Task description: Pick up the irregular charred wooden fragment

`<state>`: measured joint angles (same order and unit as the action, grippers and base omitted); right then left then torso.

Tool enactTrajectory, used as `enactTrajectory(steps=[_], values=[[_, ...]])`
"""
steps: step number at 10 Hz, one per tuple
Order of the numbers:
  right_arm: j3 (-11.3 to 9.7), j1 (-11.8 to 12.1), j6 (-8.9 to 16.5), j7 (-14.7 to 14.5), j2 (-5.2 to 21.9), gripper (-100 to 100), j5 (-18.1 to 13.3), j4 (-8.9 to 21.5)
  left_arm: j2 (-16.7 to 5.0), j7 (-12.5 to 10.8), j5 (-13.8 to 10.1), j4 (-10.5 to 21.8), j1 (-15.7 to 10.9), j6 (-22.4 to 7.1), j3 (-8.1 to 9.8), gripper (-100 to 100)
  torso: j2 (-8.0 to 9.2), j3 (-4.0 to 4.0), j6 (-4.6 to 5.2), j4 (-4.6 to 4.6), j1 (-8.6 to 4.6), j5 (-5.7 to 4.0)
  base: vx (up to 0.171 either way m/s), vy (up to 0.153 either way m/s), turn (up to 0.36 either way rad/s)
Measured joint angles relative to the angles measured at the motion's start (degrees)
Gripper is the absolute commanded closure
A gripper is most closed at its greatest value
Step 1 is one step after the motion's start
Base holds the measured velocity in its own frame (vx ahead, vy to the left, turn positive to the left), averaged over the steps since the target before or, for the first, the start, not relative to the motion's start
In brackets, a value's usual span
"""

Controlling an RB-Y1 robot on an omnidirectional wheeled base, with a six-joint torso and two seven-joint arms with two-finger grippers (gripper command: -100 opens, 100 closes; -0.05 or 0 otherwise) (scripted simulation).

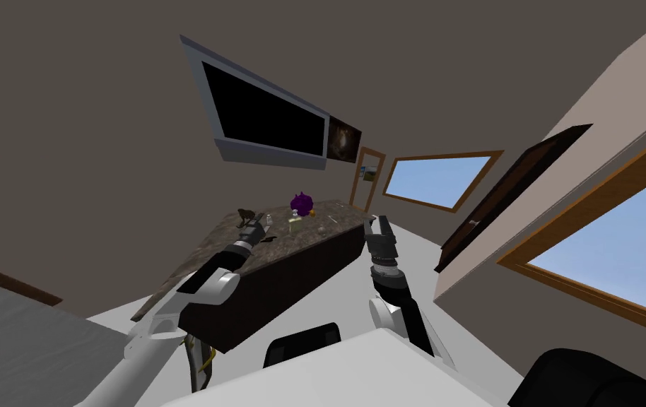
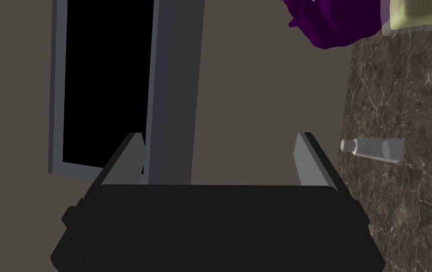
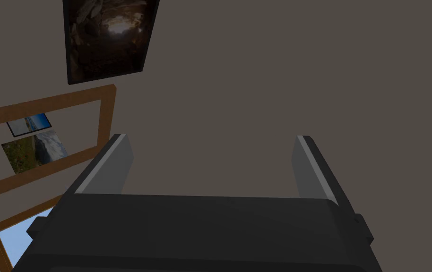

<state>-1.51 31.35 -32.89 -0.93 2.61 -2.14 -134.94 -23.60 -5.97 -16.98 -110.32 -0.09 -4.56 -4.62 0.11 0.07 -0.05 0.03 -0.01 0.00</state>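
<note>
Brown marbled counter [image 1: 293,244], left claw [image 2: 220,141] wide over it, dark lump [image 1: 246,213] perhaps the fragment, right claw [image 3: 212,141] wide.

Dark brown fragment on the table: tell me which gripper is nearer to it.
Left. The left gripper hovers open over the table, just beside the fragment. The right gripper, also open, is held up past the table's opposite edge, well away.

flat stone counter top [image 2: 399,94]: dark brown, thin white veins | lumpy thing [image 2: 333,23]: purple | small bottle [image 2: 373,148]: clear | jagged piece [image 1: 245,213]: dark brown
</note>
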Motion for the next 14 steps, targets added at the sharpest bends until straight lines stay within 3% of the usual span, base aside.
enactTrajectory(steps=[4,5,12,14], values=[[0.0,0.0,0.0,0.0,0.0,0,0.0,0.0,-2.98,-1.32,-2.77,5.25,-5.06,-6.29,-0.13,-100,-0.02,-0.01,-0.01,0.0,0.01,0.0,-0.018,-0.018,-0.082],[0.0,0.01,0.0,0.0,0.0,0,0.0,0.0,-2.8,-1.31,-2.72,5.37,-5.29,-7.56,-0.13,-100,-0.05,-0.03,-0.02,-0.01,0.05,0.01,-0.007,-0.02,-0.159],[0.0,0.0,0.0,0.0,0.0,0,0.0,0.0,-7.56,-3.22,-7.23,13.26,-11.88,-17.75,0.04,-100,-0.08,-0.05,-0.02,-0.02,0.05,0.01,-0.005,-0.013,-0.079],[0.0,0.0,0.0,0.0,0.0,0,0.0,0.0,-8.0,-3.58,-7.72,15.02,-13.33,-20.34,0.15,-100,-0.1,-0.06,0.01,-0.02,0.05,0.01,0.002,-0.012,-0.105]])
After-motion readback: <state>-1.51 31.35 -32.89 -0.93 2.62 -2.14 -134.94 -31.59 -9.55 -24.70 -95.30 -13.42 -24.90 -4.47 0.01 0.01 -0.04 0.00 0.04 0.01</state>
